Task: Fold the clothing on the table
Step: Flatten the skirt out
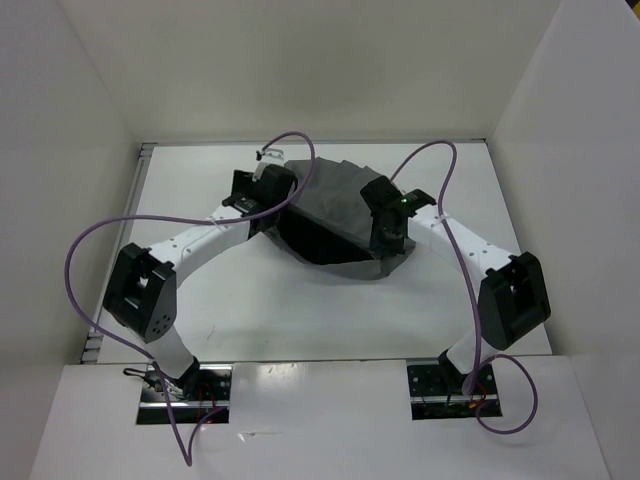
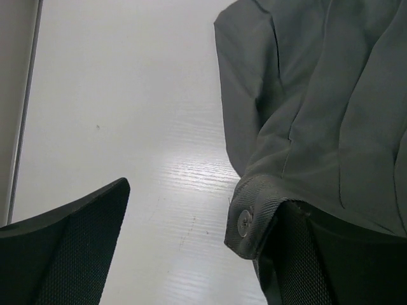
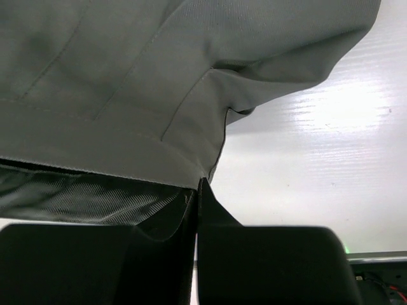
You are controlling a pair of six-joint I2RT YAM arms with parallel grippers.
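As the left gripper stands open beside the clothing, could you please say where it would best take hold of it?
Probably the buttoned waistband corner of the clothing, approached from the table side. That band is thick, its edge faces the open jaws, and it sits right by one finger of the left gripper.

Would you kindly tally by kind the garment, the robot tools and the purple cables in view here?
Dark grey garment: 1
Robot tools: 2, left tool and right tool
Purple cables: 2, left cable and right cable
Total: 5
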